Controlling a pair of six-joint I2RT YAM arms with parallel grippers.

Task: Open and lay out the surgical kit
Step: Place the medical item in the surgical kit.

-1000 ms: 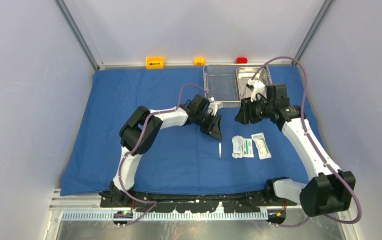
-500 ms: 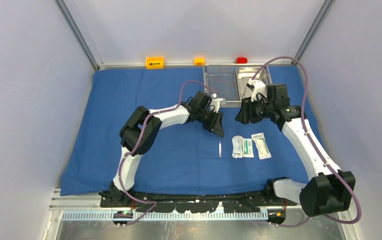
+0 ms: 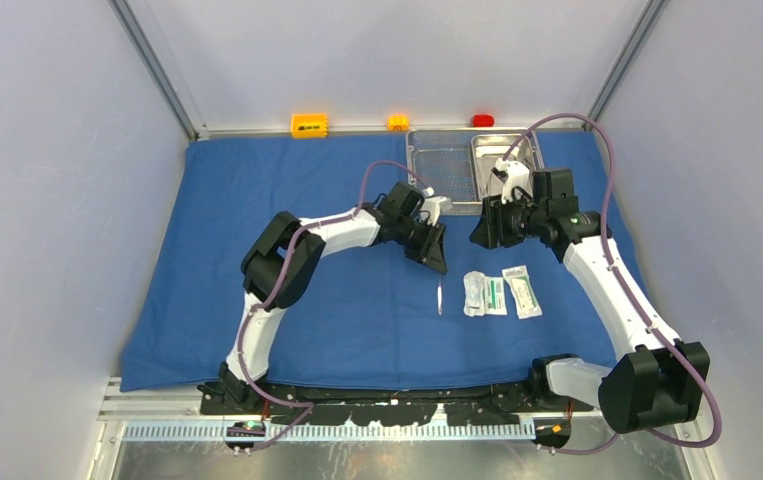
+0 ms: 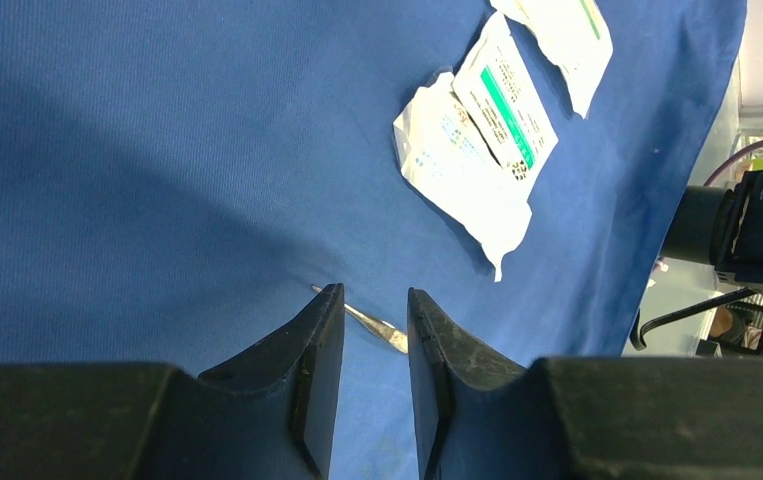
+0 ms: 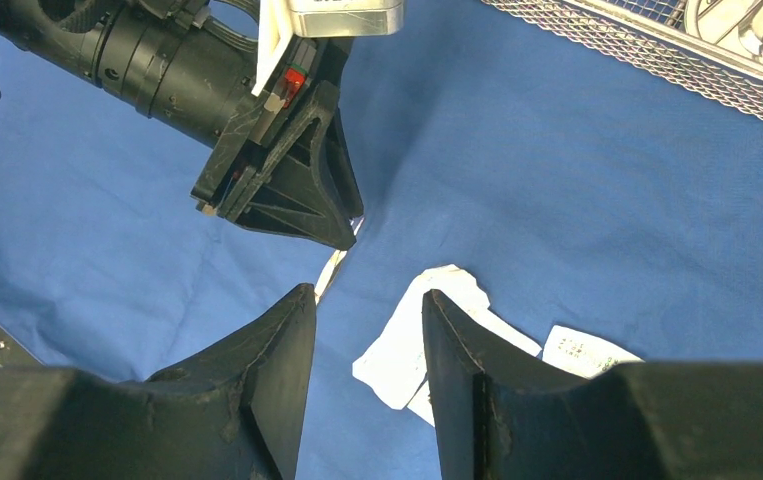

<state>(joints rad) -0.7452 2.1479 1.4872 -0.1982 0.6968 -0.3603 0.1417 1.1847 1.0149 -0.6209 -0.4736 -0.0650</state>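
Observation:
The blue cloth wrap lies spread flat over the table. At its far right stand the steel mesh tray and the smaller steel pan. A thin steel instrument lies on the cloth, with the white-green packets side by side to its right. My left gripper hovers just behind the instrument, open with nothing between its fingers. My right gripper hangs open and empty behind the packets. The left gripper also shows in the right wrist view.
Small orange, yellow and red blocks sit along the back rail beyond the cloth. Grey walls close in both sides. The mesh tray's rim shows in the right wrist view, with steel ring handles behind it.
The left gripper's jaws have narrowed a little and it has shifted slightly away from the near edge. The right arm and the laid-out items have stayed put.

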